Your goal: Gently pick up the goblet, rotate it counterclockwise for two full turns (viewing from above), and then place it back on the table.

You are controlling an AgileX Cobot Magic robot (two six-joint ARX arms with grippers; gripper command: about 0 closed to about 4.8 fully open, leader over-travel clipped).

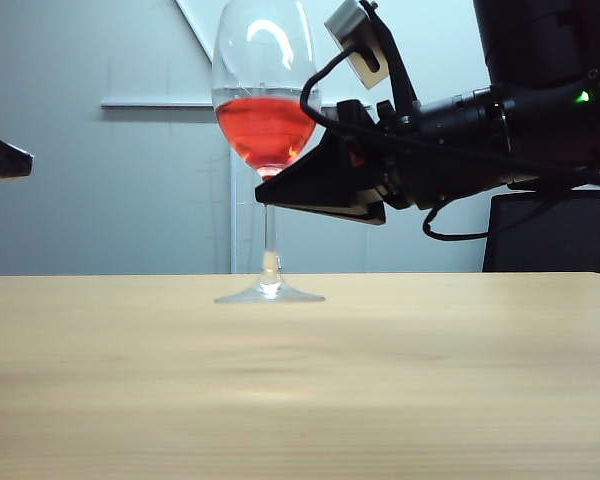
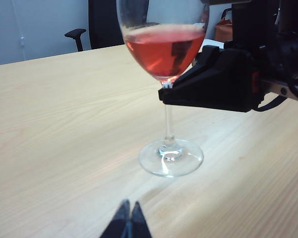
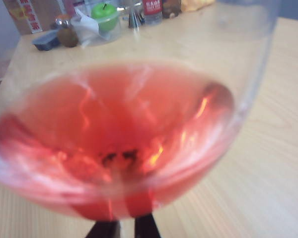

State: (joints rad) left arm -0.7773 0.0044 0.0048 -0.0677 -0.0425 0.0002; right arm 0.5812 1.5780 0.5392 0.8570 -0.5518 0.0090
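Nearest the left wrist camera, the left gripper sits idle with its fingertips pressed together, empty, low over the table and pointing at the goblet from a short way off. Beyond it, the goblet's foot hangs a little above the wood. On the exterior view the glass is held upright at about 11 o'clock from the table's centre, near the far edge. The right gripper reaches in from 3 o'clock and is closed on the stem just under the bowl; the right wrist view shows its two fingertips either side of the stem. The foot has left the table; it looks lifted clear.

Step in hand, as judged: grasp made, goblet already lifted. The next move calls for a slow, counterclockwise turn, keeping the stem plumb so the liquid stays level.

Goblet: clear tulip bowl, roughly half full of red liquid, thin stem, round flat foot.
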